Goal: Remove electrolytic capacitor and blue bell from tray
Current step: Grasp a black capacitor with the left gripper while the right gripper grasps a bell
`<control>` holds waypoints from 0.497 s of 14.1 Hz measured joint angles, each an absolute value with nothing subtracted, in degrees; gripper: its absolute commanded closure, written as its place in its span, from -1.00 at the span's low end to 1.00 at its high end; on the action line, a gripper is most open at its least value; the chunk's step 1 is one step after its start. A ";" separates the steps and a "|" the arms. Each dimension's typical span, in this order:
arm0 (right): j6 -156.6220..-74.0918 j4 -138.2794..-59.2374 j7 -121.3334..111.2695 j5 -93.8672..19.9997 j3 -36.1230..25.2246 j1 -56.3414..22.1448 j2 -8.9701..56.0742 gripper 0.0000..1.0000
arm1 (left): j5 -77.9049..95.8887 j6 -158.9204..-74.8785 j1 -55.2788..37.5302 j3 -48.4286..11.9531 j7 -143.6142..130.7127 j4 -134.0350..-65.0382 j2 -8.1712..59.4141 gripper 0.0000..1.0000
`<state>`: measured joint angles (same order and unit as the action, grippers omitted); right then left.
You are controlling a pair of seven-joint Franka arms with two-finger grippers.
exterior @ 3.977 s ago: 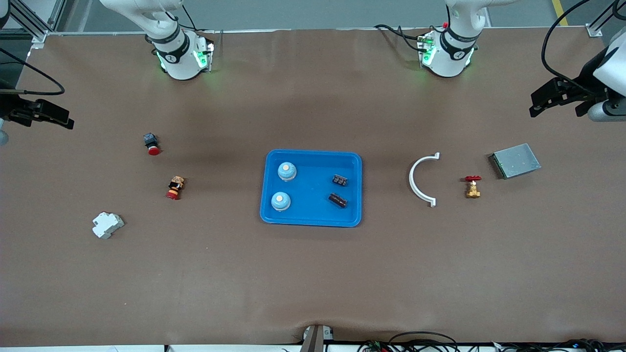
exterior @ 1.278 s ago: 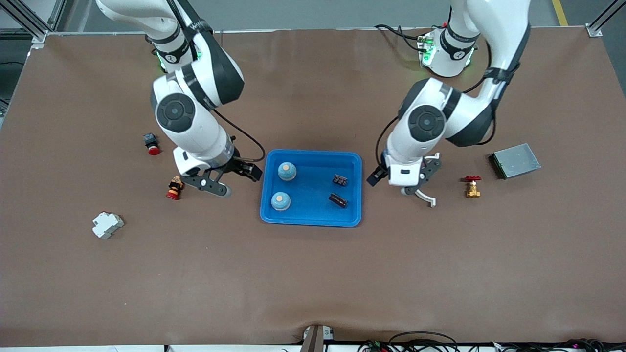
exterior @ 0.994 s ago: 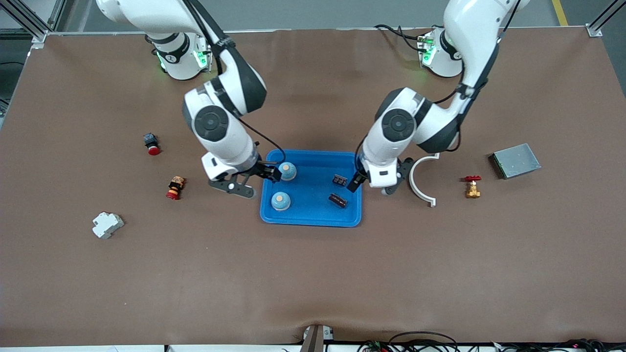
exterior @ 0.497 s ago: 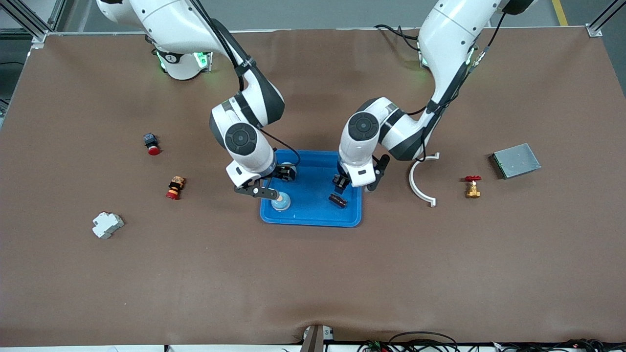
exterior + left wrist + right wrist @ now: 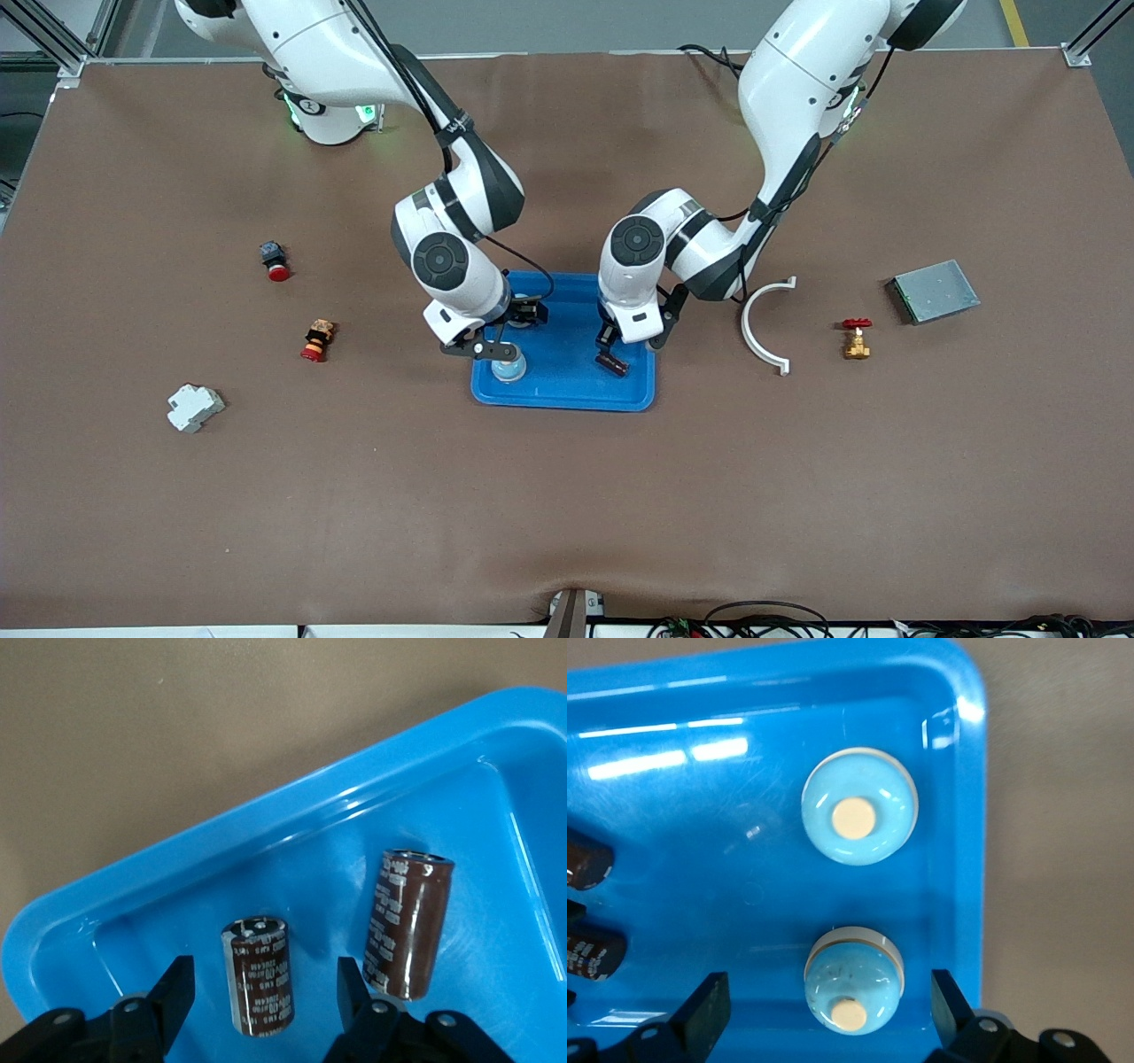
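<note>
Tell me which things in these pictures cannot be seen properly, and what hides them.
- Front view: the right arm covers most of one blue bell.
- Front view: the left gripper hides one capacitor.
- Right wrist view: two capacitors are cut off by the picture edge.
- Left wrist view: print on the other capacitor is too small.

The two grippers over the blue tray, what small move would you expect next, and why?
Probably each drops a little and closes. The left gripper straddles one electrolytic capacitor without touching it; the right gripper stands open around a blue bell. Both items lie in the tray.
</note>
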<state>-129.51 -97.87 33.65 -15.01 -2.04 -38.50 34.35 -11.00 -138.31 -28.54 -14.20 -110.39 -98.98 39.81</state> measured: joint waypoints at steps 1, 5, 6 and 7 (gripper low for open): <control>-129.73 -97.88 33.59 -15.01 -2.03 -38.87 34.74 -1.00 | -11.00 -138.31 -28.58 -14.19 -110.39 -98.98 40.03 0.05; -129.76 -98.14 33.14 -14.62 -2.03 -39.51 35.57 -1.00 | -11.97 -138.32 -28.67 -14.17 -110.39 -98.91 40.66 1.00; -129.76 -98.28 33.04 -14.36 -2.04 -39.51 35.66 -1.00 | -12.51 -138.32 -28.65 -14.13 -110.39 -98.67 40.65 1.00; -129.76 -98.48 32.96 -14.12 -2.05 -39.51 35.76 -1.00 | -12.77 -138.30 -28.61 -14.07 -110.39 -98.31 40.62 1.00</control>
<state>-129.76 -98.48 32.96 -14.12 -2.05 -39.51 35.76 -12.77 -138.30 -28.61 -14.07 -110.39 -98.31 40.62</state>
